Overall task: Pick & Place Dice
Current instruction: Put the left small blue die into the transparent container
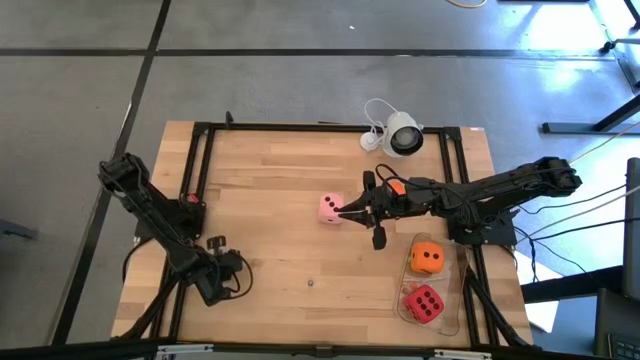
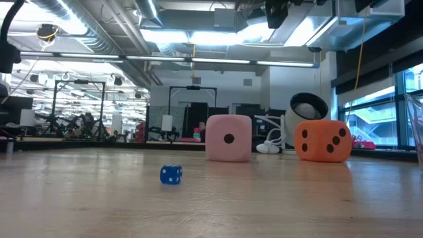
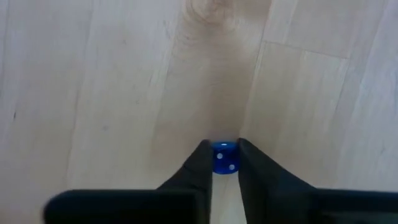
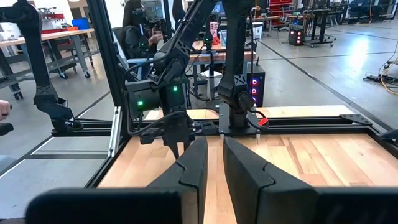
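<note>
The right gripper [image 1: 352, 210] reaches over the middle of the table [image 1: 270, 190], its fingers a narrow gap apart and empty, high above the pale pink die [image 1: 331, 208]. One orange die [image 1: 396, 187] lies under the right arm; the other orange die [image 1: 427, 258] and the red die [image 1: 424, 302] sit in a clear tray [image 1: 455, 318] at the table's right front corner. The left gripper [image 1: 224, 262] waits near the left front corner, fingers closed on a small blue die [image 3: 224, 157], with another small blue die on the table beyond them.

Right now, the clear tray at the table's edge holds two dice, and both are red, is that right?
Not quite. The clear tray does hold two dice, but only one is red: the red die lies beside an orange die. The high view shows it.
</note>
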Robot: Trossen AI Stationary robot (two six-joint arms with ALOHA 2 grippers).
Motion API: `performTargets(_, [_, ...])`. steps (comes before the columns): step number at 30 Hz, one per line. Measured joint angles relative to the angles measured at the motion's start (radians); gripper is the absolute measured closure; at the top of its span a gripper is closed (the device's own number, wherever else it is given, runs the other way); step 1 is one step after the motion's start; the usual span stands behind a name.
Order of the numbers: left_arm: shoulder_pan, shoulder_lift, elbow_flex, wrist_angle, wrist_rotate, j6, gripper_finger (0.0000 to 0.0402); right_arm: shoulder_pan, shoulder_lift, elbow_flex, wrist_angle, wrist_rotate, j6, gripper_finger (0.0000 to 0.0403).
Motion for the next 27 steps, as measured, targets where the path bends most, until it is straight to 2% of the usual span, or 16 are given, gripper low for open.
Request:
performTargets(3, [0.006, -0.003, 0.0, 0.002, -0.002, -0.03, 0.0388, 0.0, 0.0, 0.0, 0.007, 0.0, 0.0, 0.0348])
performTargets(8, [0.026, -0.04, 0.014, 0.008, -0.02, -0.036, 0.038, 0.006, -0.009, -0.001, 0.116, -0.011, -0.005, 0.0348])
performTargets(13, [0.045, -0.094, 0.074, 0.017, -0.155, 0.028, 0.0381, 0.008, -0.065, -0.001, 0.226, -0.077, -0.048, 0.0348])
performTargets(20, [0.073, -0.136, 0.159, 0.024, -0.397, 0.177, 0.0382, 0.008, -0.169, 0.0, 0.289, -0.08, -0.055, 0.0348])
performTargets(25, [0.122, -0.141, 0.168, 0.154, -0.651, 0.336, 0.0381, 0.008, -0.2, 0.0, 0.292, -0.078, -0.078, 0.0348])
performTargets(27, [0.154, -0.141, 0.168, 0.216, -0.709, 0.412, 0.038, 0.008, -0.201, 0.0, 0.294, -0.064, -0.079, 0.0348])
